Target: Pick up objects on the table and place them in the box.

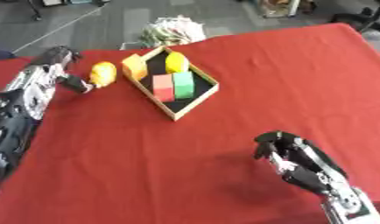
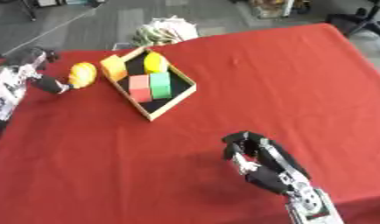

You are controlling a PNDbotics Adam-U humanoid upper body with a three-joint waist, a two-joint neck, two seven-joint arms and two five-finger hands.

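A wooden box (image 1: 196,103) with a dark floor lies askew at the table's upper middle. It holds an orange block (image 1: 134,66) at its left corner, a yellow rounded piece (image 1: 176,61) at the far end, and a red block (image 1: 163,87) beside a green block (image 1: 183,84). Just left of the box is a yellow, fruit-like object (image 1: 103,73), with the fingers of my left hand (image 1: 75,83) at its left side. Whether it touches the cloth I cannot tell. My right hand (image 1: 300,159) hovers at the lower right, fingers up and relaxed, holding nothing.
A red cloth (image 1: 285,74) covers the table. A white and green bundle (image 1: 172,29) lies just past the far edge, behind the box. Grey floor and chair legs show beyond. My left arm (image 1: 24,100) runs along the left edge.
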